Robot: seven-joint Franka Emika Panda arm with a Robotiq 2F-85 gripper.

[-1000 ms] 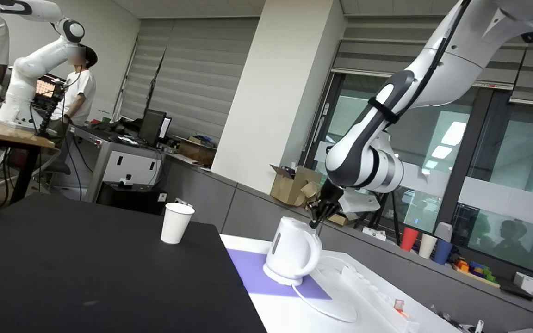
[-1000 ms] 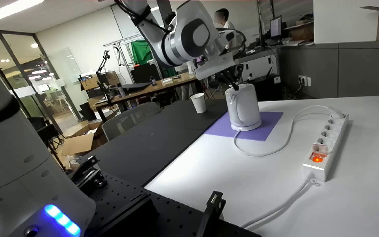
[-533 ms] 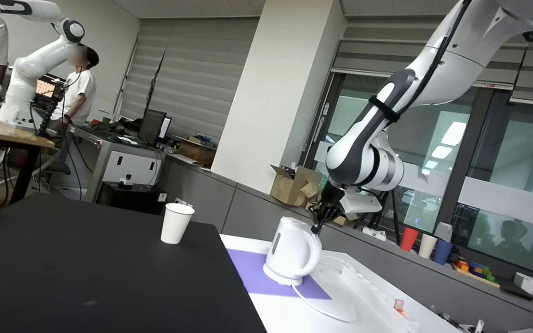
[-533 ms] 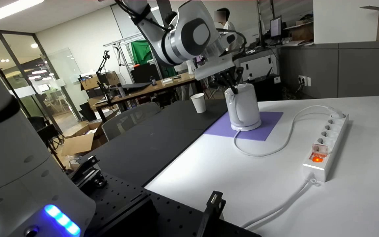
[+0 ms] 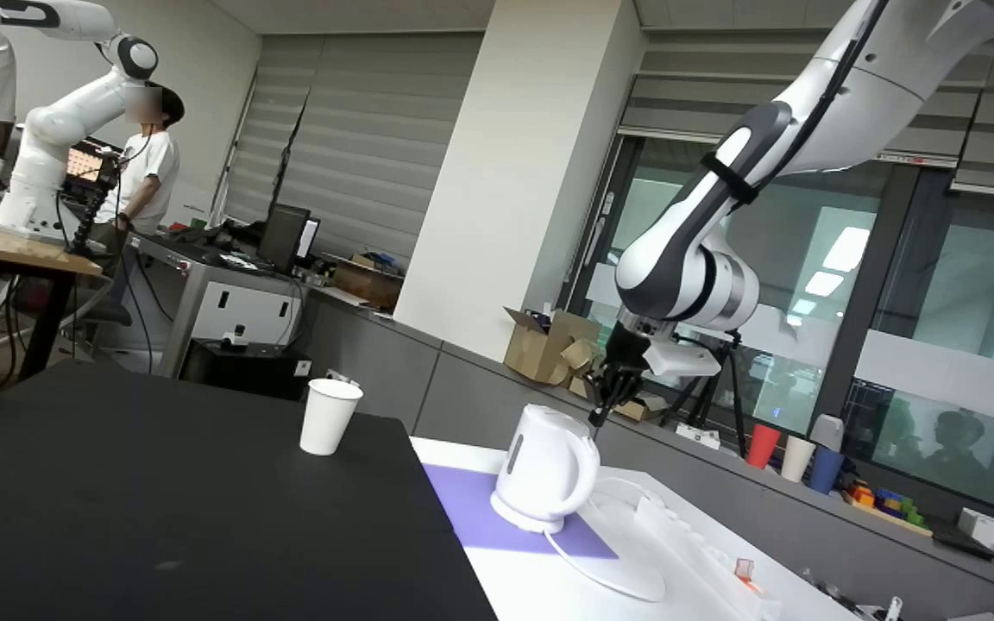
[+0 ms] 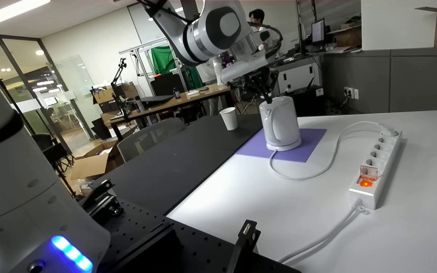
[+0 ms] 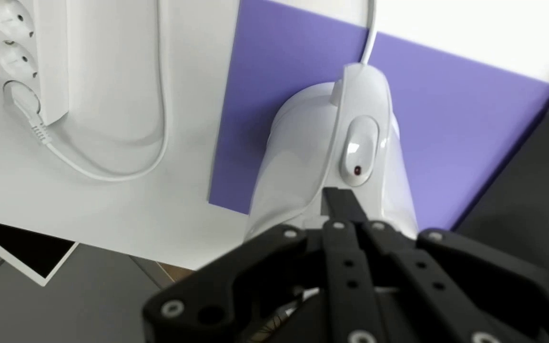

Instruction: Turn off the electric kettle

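The white electric kettle point(image 5: 540, 470) stands upright on a purple mat point(image 5: 467, 517), and it shows in both exterior views point(image 6: 283, 127). In the wrist view the kettle point(image 7: 293, 162) has its handle toward the top, with an oval switch point(image 7: 361, 143) and a small dark red indicator point(image 7: 357, 170) on it. My gripper point(image 7: 344, 197) is shut with nothing between its fingertips, which sit just below the switch in the wrist view. In an exterior view the gripper point(image 5: 596, 420) is a little above and beside the handle's top, with a small gap. The gripper hides part of the kettle's lid.
A white paper cup point(image 5: 330, 417) stands on the black table point(image 5: 204, 509) beside the kettle. A white power strip point(image 6: 378, 170) with a lit orange switch point(image 6: 366, 183) lies on the white table point(image 6: 309, 212). The kettle's cord point(image 6: 332, 161) runs to it.
My shut gripper dipped slightly at the handle's top, then rose and drew back a little from the kettle. The kettle and cup have not moved.
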